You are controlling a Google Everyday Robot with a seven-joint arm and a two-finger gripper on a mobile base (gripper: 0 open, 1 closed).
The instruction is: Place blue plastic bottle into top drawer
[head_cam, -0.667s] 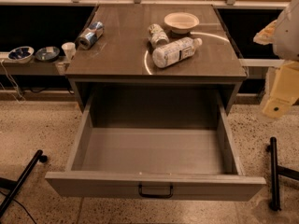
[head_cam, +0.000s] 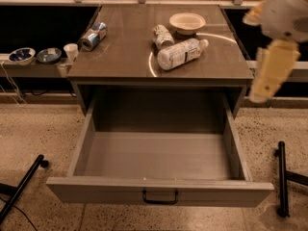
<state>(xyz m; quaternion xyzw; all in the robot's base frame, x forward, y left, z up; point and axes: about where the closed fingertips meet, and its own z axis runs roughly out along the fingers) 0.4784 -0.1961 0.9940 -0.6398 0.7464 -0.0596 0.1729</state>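
Gripper point(head_cam: 270, 75) has come closer to the table's point(head_cam: 120, 57) right edge.
It is fully open; blue plastic bottle point(head_cam: 179, 54) lies ungrasped near the back-right corner, top drawer point(head_cam: 96, 191) open.

The arm point(head_cam: 286, 8) enters at the far right of the scene and is cut off by the upper and right edges of the view. Its visible section is a rounded white housing. The gripper point(head_cam: 263, 83) hangs directly below this housing, as a pale cream, elongated body. It points downward, with its lower end tilted slightly to the left. The gripper is at the right side of the scene, nearer than the housing above it.
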